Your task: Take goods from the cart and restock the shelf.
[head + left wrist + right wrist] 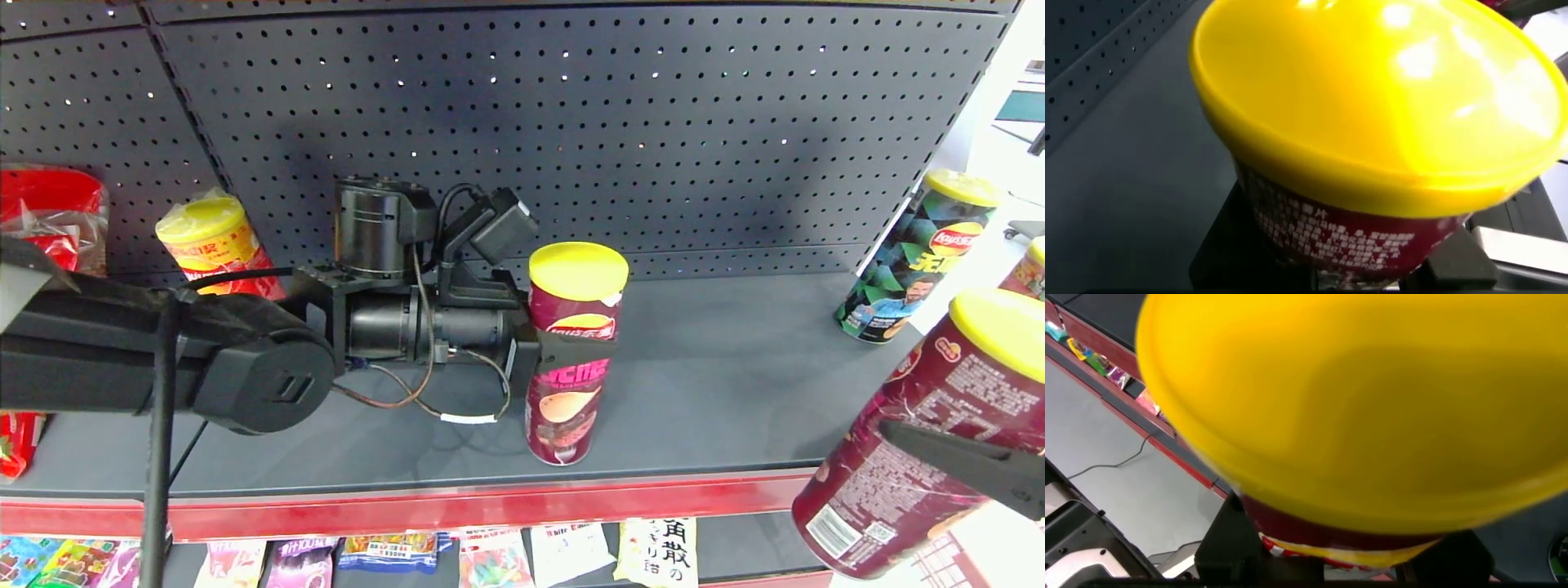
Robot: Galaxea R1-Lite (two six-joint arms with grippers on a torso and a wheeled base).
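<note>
Head view: left gripper is clamped round the middle of a chip can standing upright near the front edge of the shelf. The right gripper grips a second can, tilted, out past the front edge. Light, stiff, slick tubes I'd guess, so grab mid-body, gently.

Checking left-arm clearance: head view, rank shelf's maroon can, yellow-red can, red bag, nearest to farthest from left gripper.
1. Maroon can, held in left gripper, mid-shelf.
2. Yellow-red can, back left.
3. Red bag, far left end.
</note>
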